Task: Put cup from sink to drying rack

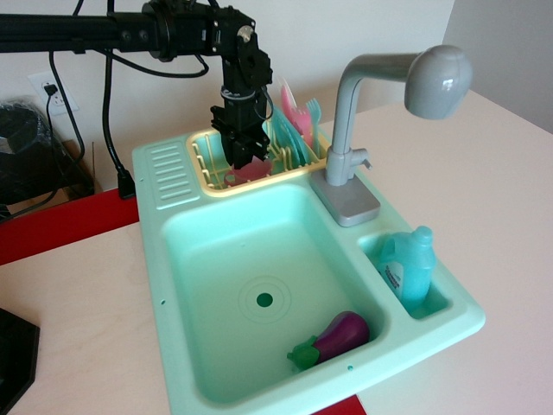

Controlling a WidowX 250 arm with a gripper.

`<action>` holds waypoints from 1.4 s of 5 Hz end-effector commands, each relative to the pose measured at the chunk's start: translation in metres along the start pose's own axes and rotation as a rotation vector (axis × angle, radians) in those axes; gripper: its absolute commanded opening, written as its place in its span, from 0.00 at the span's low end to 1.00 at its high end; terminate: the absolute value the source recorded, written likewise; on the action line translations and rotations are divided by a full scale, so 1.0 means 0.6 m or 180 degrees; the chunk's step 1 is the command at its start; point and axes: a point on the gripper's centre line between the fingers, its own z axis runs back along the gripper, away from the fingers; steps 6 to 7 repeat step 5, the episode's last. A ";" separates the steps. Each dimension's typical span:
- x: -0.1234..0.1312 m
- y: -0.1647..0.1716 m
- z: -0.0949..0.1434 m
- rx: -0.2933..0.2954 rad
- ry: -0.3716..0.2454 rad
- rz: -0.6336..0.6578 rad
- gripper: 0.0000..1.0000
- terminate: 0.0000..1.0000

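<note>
The pink cup (251, 171) sits low inside the pale yellow drying rack (206, 166) at the back of the mint-green sink (173, 259). Only part of it shows between the ribs and under the gripper. My black gripper (245, 157) reaches straight down into the rack, and its fingers are still closed on the cup's rim. The arm stretches in from the upper left. The sink basin holds no cup.
Teal plates and pink and teal cutlery (294, 121) stand in the rack just right of the gripper. The grey faucet (350, 130) rises to the right of the rack. A purple toy eggplant (340, 335) lies in the basin's front corner. A blue bottle (408, 268) stands in the side compartment.
</note>
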 end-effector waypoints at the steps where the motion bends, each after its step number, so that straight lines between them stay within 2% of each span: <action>1: -0.003 -0.003 0.055 -0.0020 -0.0248 0.0101 1.00 0.00; 2: -0.017 -0.032 0.094 -0.0108 -0.0367 -0.0058 1.00 0.00; 3: -0.047 -0.072 0.140 -0.0241 -0.0521 -0.0266 1.00 0.00; 4: -0.086 -0.117 0.170 -0.0376 -0.0637 -0.0499 1.00 0.00; 5: -0.151 -0.177 0.161 -0.0390 -0.0549 -0.1017 1.00 1.00; 7: -0.151 -0.177 0.161 -0.0390 -0.0549 -0.1017 1.00 1.00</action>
